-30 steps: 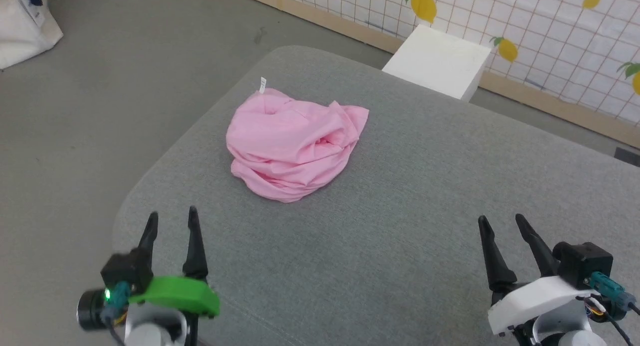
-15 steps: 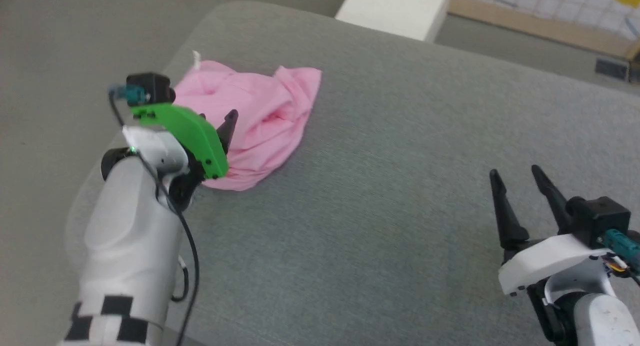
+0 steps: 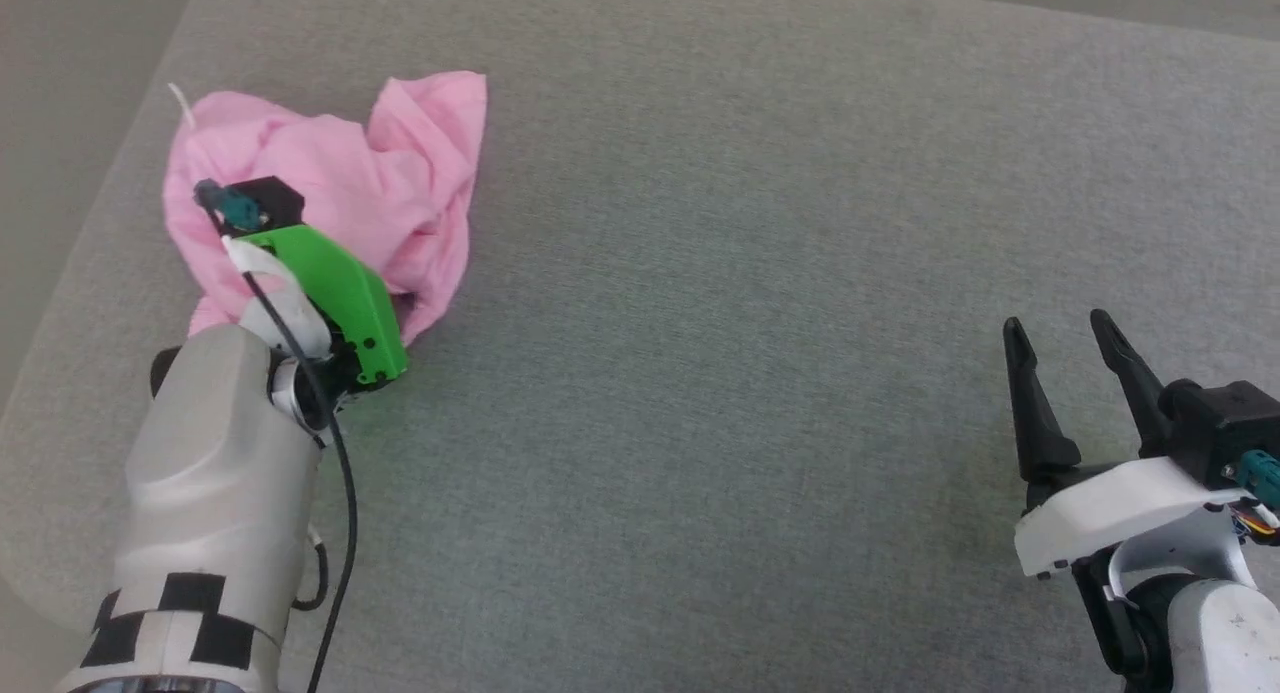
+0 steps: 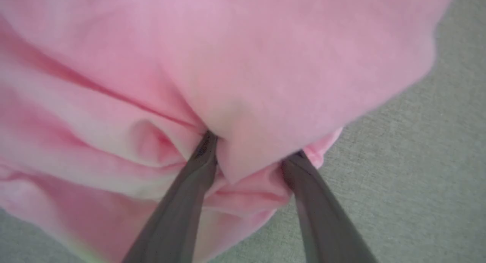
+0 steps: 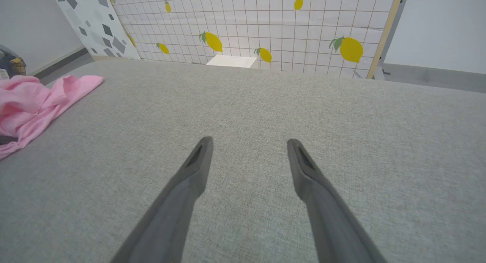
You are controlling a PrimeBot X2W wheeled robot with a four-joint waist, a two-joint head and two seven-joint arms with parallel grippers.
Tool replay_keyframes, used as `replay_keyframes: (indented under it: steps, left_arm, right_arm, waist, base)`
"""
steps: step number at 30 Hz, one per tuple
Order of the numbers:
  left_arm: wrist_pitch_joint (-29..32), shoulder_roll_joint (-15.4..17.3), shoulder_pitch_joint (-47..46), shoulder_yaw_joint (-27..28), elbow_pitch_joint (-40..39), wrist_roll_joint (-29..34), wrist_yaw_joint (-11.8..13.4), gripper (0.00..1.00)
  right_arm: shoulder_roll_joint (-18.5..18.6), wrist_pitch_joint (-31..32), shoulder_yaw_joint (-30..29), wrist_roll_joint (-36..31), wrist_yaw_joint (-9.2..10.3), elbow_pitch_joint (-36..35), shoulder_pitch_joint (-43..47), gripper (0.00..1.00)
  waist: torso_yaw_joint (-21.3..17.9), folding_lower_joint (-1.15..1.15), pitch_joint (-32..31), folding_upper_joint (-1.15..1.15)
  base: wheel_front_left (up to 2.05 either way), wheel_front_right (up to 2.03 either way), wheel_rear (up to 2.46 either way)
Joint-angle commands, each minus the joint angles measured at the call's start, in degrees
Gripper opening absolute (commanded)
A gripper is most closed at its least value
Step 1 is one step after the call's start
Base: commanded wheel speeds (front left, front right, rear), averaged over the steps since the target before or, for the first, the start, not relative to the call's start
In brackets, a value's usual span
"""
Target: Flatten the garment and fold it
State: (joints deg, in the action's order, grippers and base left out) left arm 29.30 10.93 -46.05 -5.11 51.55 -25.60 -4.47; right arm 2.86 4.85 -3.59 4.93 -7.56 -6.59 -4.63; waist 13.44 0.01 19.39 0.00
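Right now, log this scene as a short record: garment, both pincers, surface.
garment: pink, crumpled in a heap, not flattened
label tag: white, sticking up at the heap's far left edge
left pincer: open, fingertips pushed into the garment's folds, a fold between them
right pincer: open, over bare surface, apart from the garment
surface: grey fabric-covered table top under the garment
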Motion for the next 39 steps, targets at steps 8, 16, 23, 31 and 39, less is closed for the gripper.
replay_keyframes:
  steps: [8,16,23,31,39]
  left_arm:
    - [-13.22,0.18,-2.52,0.16,-2.35,0.96,0.13,0.00]
    - [-12.01,-2.39,-9.39,-8.09,-10.68,0.36,-2.89,0.00]
    - [-0.80,-2.86,-2.81,-27.79,-23.30,-7.68,-3.00,0.00]
    - [5.03,-0.83,11.53,-43.86,-26.20,-12.93,-3.01,0.00]
    - [1.05,-1.58,18.20,-39.43,-26.55,-21.05,-1.52,1.00]
  right_arm:
    - [0.01,-2.05,0.47,1.94,0.08,2.67,0.00,1.00]
    - [0.01,-4.95,0.84,5.17,0.08,6.85,1.46,1.00]
    - [0.01,-6.96,-0.25,7.10,0.08,9.28,2.96,1.00]
    - [0.01,-8.29,-1.59,8.40,0.08,10.87,4.14,1.00]
    - [0.01,-9.28,-1.88,9.30,0.08,12.55,4.89,1.00]
  waist:
    - [-1.38,-0.01,-4.83,0.00]
    - [-4.16,-0.01,-12.08,0.00]
    - [-8.14,-0.01,-15.11,0.00]
    - [-12.70,-0.01,-14.92,0.00]
    - [-13.88,-0.01,-15.74,0.00]
  base:
    - [0.00,0.00,0.00]
    - [0.00,0.00,0.00]
    - [0.00,0.00,0.00]
    - [0.00,0.00,0.00]
    - [0.00,0.00,0.00]
